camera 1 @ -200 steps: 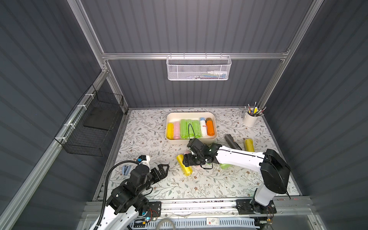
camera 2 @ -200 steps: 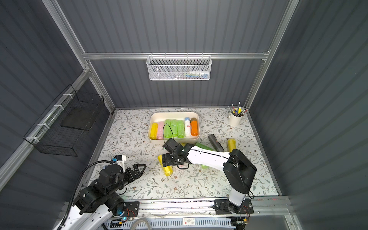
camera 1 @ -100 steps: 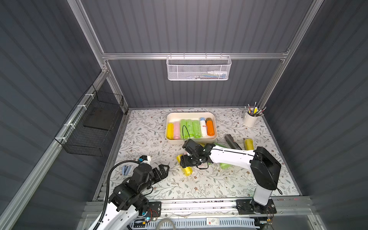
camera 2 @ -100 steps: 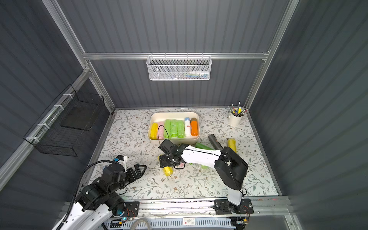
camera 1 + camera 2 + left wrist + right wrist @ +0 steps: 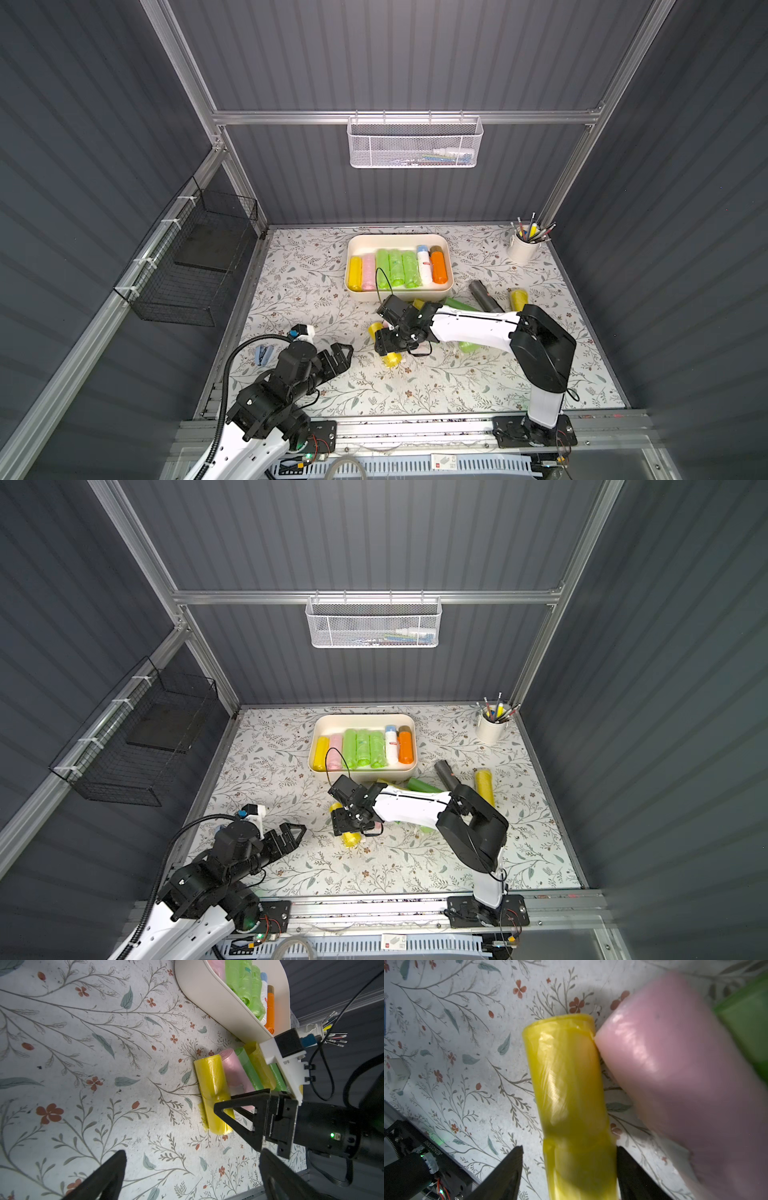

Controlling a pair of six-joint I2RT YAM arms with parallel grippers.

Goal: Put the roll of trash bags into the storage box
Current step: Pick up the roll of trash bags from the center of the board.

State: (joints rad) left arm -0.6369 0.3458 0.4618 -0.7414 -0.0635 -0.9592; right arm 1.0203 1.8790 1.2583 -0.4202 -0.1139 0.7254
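Observation:
A yellow roll of trash bags [image 5: 566, 1084] lies on the floral mat in front of the storage box [image 5: 399, 296], its ends showing in both top views [image 5: 390, 360] [image 5: 351, 839]. My right gripper [image 5: 569, 1148] straddles it, jaws open. One finger touches the roll and the other stands a small gap off. The cream storage box [image 5: 361, 775] holds several rolls side by side. My left gripper [image 5: 192, 1152] hovers wide open and empty over bare mat near the front left [image 5: 345, 351]. It faces the yellow roll [image 5: 214, 1084].
A pink roll [image 5: 675, 1064] touches the yellow one, with green and yellow rolls [image 5: 248, 1068] behind it. A dark roll [image 5: 484, 295] and another yellow roll [image 5: 518, 299] lie to the right. A pencil cup [image 5: 523, 249] stands back right. A black wire basket [image 5: 187, 266] hangs on the left wall.
My right gripper has slid left and down over the yellow roll, and its jaws have narrowed around it. The left arm has barely moved.

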